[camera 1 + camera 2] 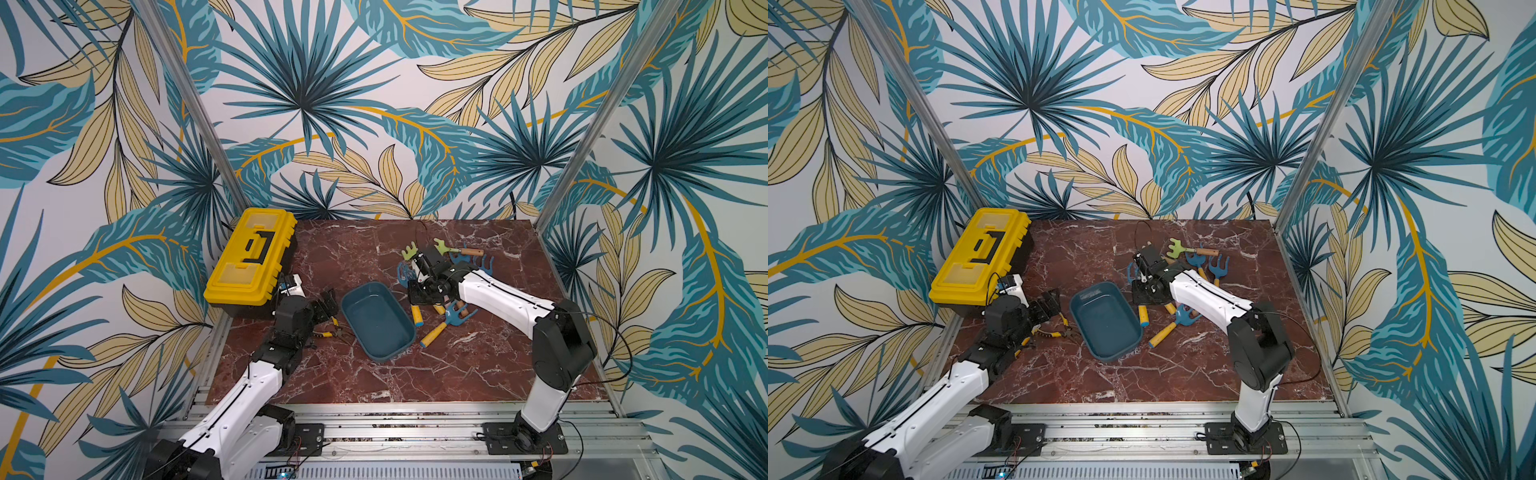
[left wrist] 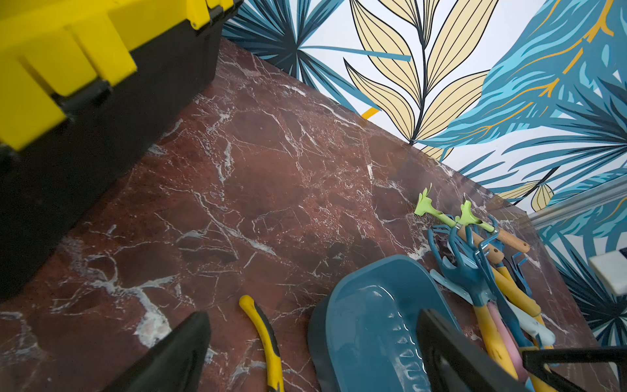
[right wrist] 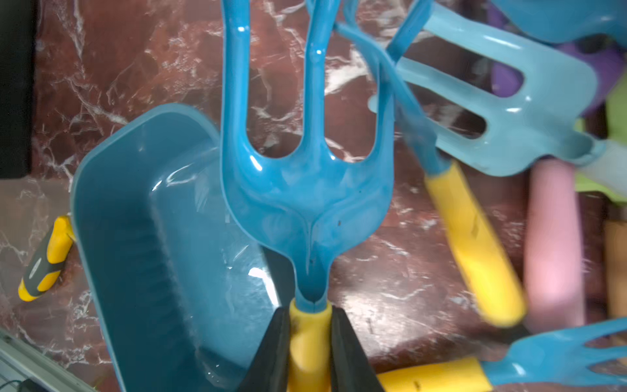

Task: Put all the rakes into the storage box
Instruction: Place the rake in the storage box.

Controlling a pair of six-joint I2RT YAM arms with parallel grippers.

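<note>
A rake [image 3: 307,190] with a blue three-tined head and a yellow handle is in my right gripper [image 3: 309,325], which is shut on the handle just below the head. In both top views this gripper [image 1: 417,269] [image 1: 1142,268] is just right of the far right corner of the teal storage box [image 1: 378,322] [image 1: 1104,320]. The rake's head [image 1: 405,272] partly overlaps the box's rim [image 3: 142,237] in the right wrist view. The box holds nothing. My left gripper [image 1: 328,305] [image 2: 314,315] stands open with nothing in it, at the box's left side [image 2: 366,325].
A yellow toolbox [image 1: 249,257] [image 2: 68,68] sits at the back left. Yellow-black pliers [image 1: 328,332] [image 2: 264,332] lie between the left arm and the box. Several other toy garden tools [image 1: 457,257] [image 3: 509,112] are piled right of and behind the box.
</note>
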